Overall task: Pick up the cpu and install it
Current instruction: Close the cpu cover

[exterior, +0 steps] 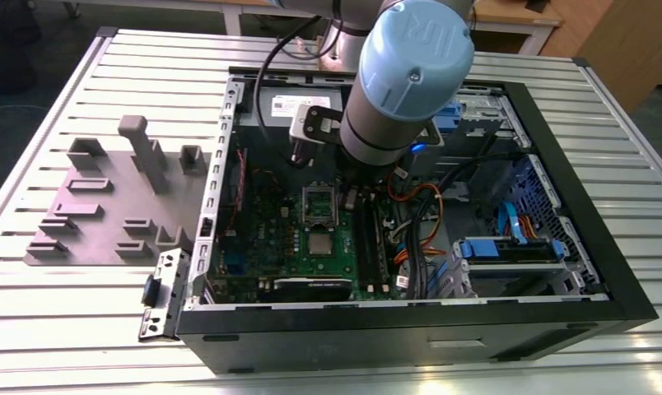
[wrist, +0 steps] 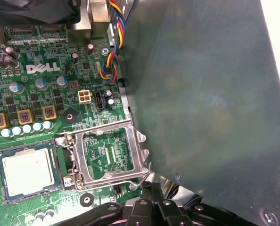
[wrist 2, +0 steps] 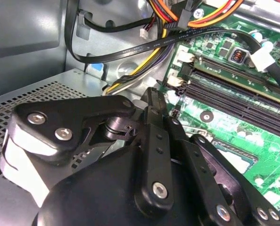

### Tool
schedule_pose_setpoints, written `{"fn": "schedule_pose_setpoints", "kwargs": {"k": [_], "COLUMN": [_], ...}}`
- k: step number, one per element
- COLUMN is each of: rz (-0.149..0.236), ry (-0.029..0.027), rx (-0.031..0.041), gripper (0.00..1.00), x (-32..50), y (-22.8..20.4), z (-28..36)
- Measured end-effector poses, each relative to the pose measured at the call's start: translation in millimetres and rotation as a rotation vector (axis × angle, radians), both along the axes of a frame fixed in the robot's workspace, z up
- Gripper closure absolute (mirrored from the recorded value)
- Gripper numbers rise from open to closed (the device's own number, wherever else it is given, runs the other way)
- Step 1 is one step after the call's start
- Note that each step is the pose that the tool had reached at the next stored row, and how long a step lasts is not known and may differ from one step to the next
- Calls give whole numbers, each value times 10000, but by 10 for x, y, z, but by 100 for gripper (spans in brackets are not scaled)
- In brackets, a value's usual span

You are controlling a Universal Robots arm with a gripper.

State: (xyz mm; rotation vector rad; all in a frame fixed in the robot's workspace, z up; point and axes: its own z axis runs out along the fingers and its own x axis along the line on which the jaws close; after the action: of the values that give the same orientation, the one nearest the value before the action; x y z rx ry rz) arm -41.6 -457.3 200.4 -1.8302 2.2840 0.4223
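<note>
The cpu (wrist: 27,170) lies flat in its socket on the green motherboard (wrist: 45,94), silvery top up, not held by the hand (wrist: 149,187). The socket's metal load frame (wrist: 107,155) is swung open beside it and lies between the cpu and the hand's tip, close to the fingers. In the second wrist view the hand (wrist 2: 152,96) has its black fingers drawn together, gripping nothing, just above the board near the memory slots (wrist 2: 243,101) and a bundle of cables (wrist 2: 144,44). The board sits inside an open computer case (exterior: 419,333) on a slatted metal worktop (exterior: 67,337).
</note>
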Motion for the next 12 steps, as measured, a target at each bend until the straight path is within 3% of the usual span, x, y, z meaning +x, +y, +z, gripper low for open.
{"fn": "schedule_pose_setpoints", "kwargs": {"k": [12], "rz": [0], "ry": [1], "rx": [-2], "gripper": [89], "x": [-38], "y": [0], "z": [56]}}
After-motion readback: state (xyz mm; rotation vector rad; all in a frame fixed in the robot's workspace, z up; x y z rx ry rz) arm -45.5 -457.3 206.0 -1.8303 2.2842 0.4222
